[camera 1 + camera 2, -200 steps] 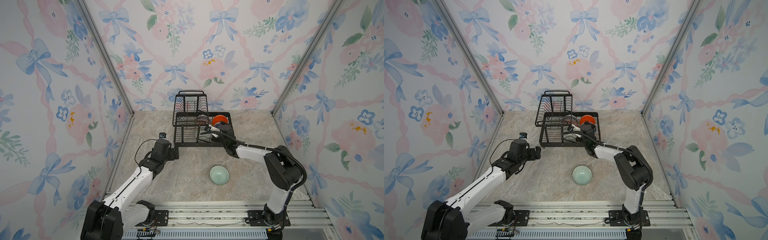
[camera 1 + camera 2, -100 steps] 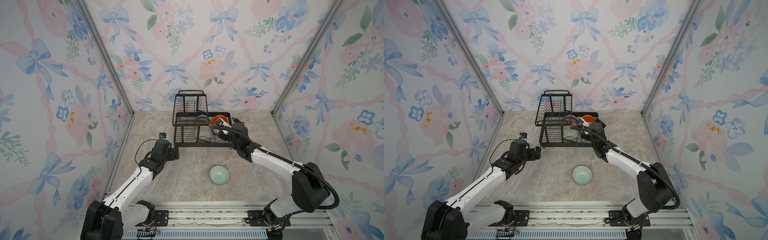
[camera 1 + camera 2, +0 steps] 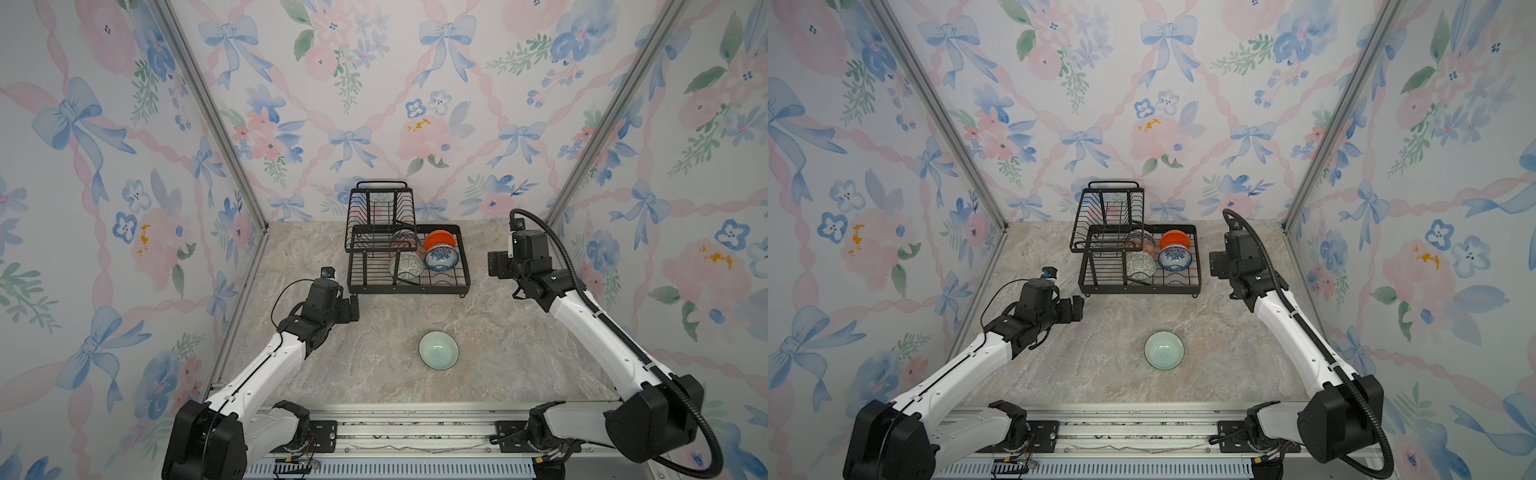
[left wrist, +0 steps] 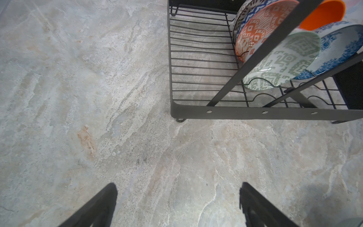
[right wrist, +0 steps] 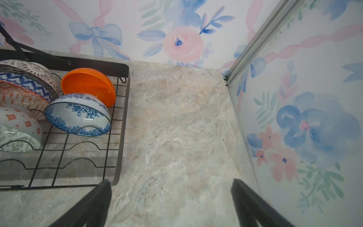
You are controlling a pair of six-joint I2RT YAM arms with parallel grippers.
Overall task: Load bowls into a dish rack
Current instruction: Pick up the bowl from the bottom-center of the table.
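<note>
The black wire dish rack stands at the back of the marble table. Several bowls lean in its lower tray, among them a plain orange one, a blue-and-white floral one and an orange-and-white geometric one. A pale green bowl sits upright on the table in front of the rack. My left gripper hangs open near the rack's front left corner. My right gripper is open and empty, just right of the rack.
Floral walls close in the table on three sides, with metal corner posts near my right arm. The rack's raised basket with a loop handle holds nothing I can see. A metal rail runs along the front edge.
My right arm has pulled back out of the rack and swung to the right, with its gripper empty. The blue floral bowl now rests in the tray. The left arm has not moved.
</note>
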